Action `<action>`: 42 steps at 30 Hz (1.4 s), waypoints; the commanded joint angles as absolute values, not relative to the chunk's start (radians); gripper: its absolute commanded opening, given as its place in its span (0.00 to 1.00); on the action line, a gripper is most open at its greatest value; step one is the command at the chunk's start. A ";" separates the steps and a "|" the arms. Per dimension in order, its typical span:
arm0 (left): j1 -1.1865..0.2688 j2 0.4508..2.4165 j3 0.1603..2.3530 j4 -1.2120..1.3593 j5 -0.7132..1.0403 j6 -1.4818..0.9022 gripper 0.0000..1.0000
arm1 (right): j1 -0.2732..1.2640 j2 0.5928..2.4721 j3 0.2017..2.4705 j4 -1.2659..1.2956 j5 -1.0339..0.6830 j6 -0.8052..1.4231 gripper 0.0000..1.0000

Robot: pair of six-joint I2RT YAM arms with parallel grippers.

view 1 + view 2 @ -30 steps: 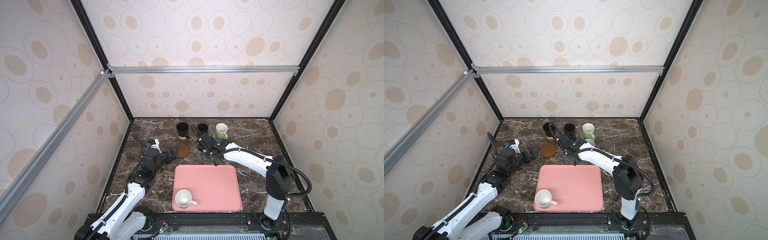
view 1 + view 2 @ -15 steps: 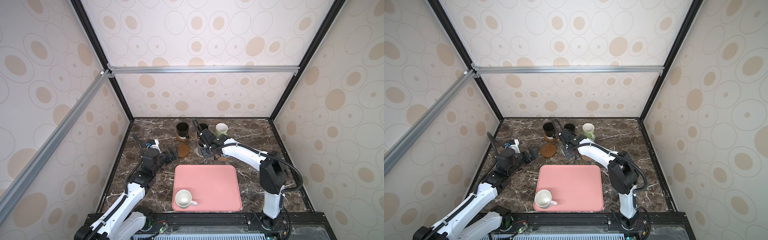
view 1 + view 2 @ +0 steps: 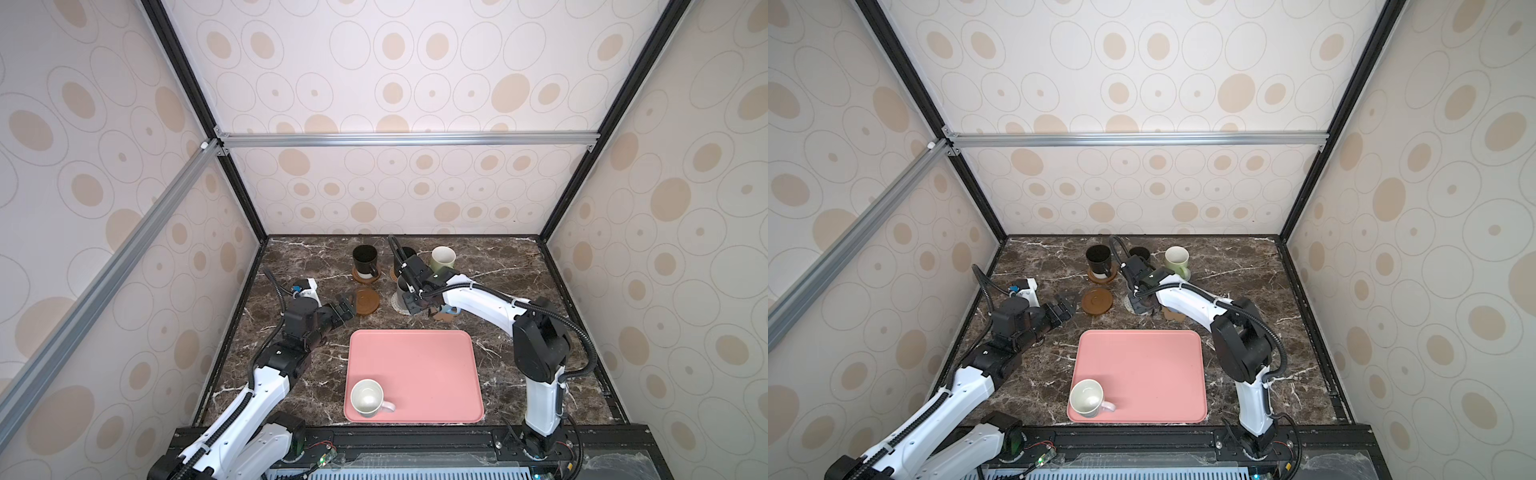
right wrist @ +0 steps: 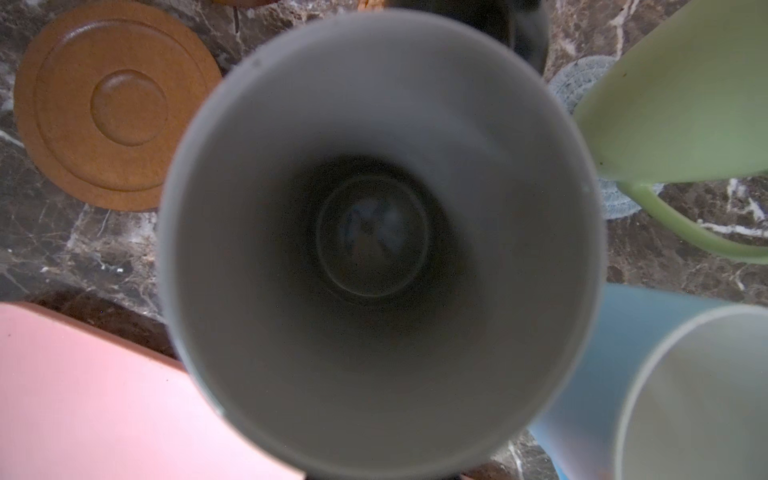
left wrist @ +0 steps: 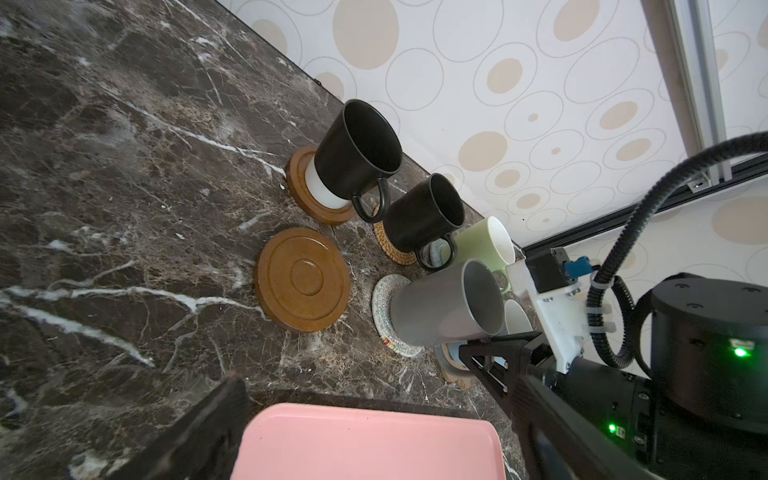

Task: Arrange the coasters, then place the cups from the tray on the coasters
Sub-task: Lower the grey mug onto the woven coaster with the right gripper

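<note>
Nearest the robot's base, the pink tray point(image 3: 415, 365) carries only the white mug point(image 3: 366, 398), in its near left corner. Beyond it, the left tool point(image 3: 347, 305) hangs wide open just beside an empty brown wooden disc point(image 3: 365, 301). Right of that disc, the right tool point(image 3: 413, 306) is closed on the grey mug point(image 5: 440, 303), upright on the whitish woven coaster point(image 5: 384, 316), with the light blue mug point(image 4: 602, 374) close by. Farthest back stand the left black mug point(image 3: 365, 259) on a second wooden disc point(image 3: 365, 277), the middle black mug point(image 3: 406, 252) on the rattan coaster point(image 5: 395, 249), and the light green mug point(image 3: 442, 257).
</note>
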State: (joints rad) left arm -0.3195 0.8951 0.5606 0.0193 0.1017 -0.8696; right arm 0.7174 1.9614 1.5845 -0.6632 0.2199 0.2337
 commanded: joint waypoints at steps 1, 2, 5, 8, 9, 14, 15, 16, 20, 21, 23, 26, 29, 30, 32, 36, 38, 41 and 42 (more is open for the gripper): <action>-0.311 0.878 0.565 0.005 0.084 -0.885 1.00 | 0.712 1.954 1.614 -0.597 0.224 0.231 0.12; -0.311 0.877 0.565 0.005 0.082 -0.884 1.00 | 0.712 1.955 1.611 -0.595 0.221 0.233 0.12; -0.311 0.875 0.566 0.003 0.083 -0.885 1.00 | 0.711 1.957 1.605 -0.586 0.213 0.236 0.12; -0.311 0.874 0.566 0.002 0.083 -0.884 1.00 | 0.712 1.963 1.605 -0.586 0.210 0.236 0.12; -0.311 0.873 0.566 0.001 0.082 -0.885 1.00 | 0.711 1.966 1.603 -0.587 0.210 0.235 0.12; -0.311 0.869 0.565 -0.002 0.081 -0.885 1.00 | 0.710 1.974 1.597 -0.594 0.213 0.238 0.12; -0.311 0.868 0.565 -0.004 0.081 -0.886 1.00 | 0.710 1.974 1.594 -0.594 0.216 0.237 0.12; -0.311 0.866 0.565 -0.005 0.080 -0.885 1.00 | 0.709 1.974 1.591 -0.594 0.218 0.237 0.12; -0.311 0.859 0.563 -0.006 0.080 -0.887 1.00 | 0.710 1.975 1.582 -0.595 0.218 0.239 0.12; -0.311 0.859 0.563 -0.008 0.080 -0.888 1.00 | 0.710 1.975 1.579 -0.596 0.217 0.238 0.12; -0.311 0.855 0.561 -0.009 0.077 -0.888 1.00 | 0.710 1.976 1.577 -0.597 0.214 0.238 0.12; -0.311 0.851 0.559 -0.012 0.076 -0.888 1.00 | 0.710 1.974 1.576 -0.600 0.203 0.238 0.13; -0.311 0.846 0.560 -0.014 0.076 -0.887 1.00 | 0.710 1.972 1.572 -0.605 0.192 0.237 0.16; -0.311 0.845 0.560 -0.015 0.075 -0.888 1.00 | 0.710 1.970 1.571 -0.606 0.190 0.238 0.18; -0.311 0.842 0.557 -0.016 0.075 -0.888 1.00 | 0.710 1.967 1.565 -0.607 0.187 0.238 0.21; -0.311 0.839 0.554 -0.016 0.075 -0.890 1.00 | 0.709 1.958 1.556 -0.610 0.174 0.238 0.24; -0.311 0.837 0.551 -0.015 0.076 -0.892 1.00 | 0.710 1.955 1.548 -0.608 0.169 0.241 0.25; -0.311 0.833 0.549 -0.017 0.076 -0.892 1.00 | 0.709 1.951 1.540 -0.604 0.156 0.244 0.25; -0.311 0.830 0.548 -0.017 0.076 -0.891 1.00 | 0.710 1.950 1.539 -0.605 0.153 0.245 0.25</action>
